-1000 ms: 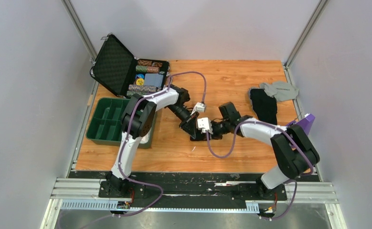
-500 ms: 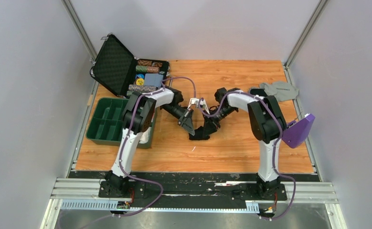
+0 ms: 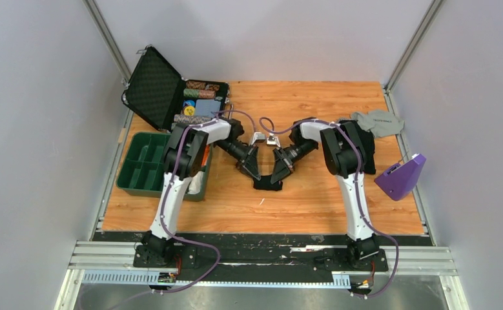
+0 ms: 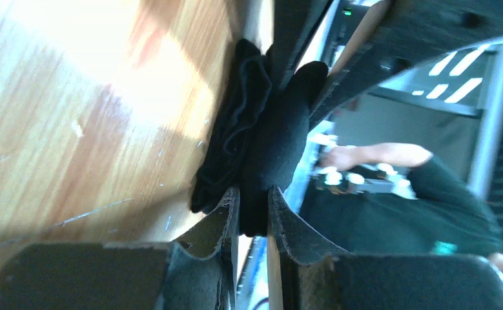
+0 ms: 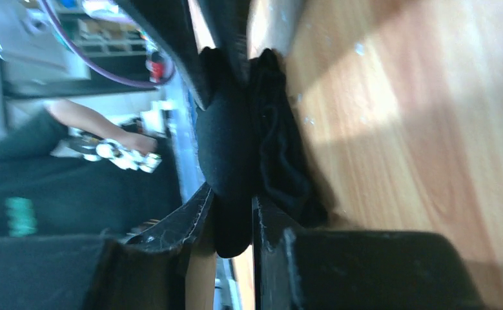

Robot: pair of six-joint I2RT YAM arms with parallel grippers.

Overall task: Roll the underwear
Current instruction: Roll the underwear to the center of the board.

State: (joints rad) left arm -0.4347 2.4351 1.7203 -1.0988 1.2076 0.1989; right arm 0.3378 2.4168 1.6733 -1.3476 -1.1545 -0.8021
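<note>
The left gripper (image 3: pixel 256 175) is pinching the bunched underwear (image 3: pixel 268 185) at 10 o'clock, the right gripper (image 3: pixel 277 177) at 2 o'clock, both arms (image 3: pixel 217 131) slanting inward.

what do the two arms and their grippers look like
The white-shelled left arm and right arm share bulky black joints and black bases. A thin purple cable trails along each. The black left gripper and black right gripper carry small white blocks at the wrist; their jaws are flat, dark plates with worn, rough edges.
</note>
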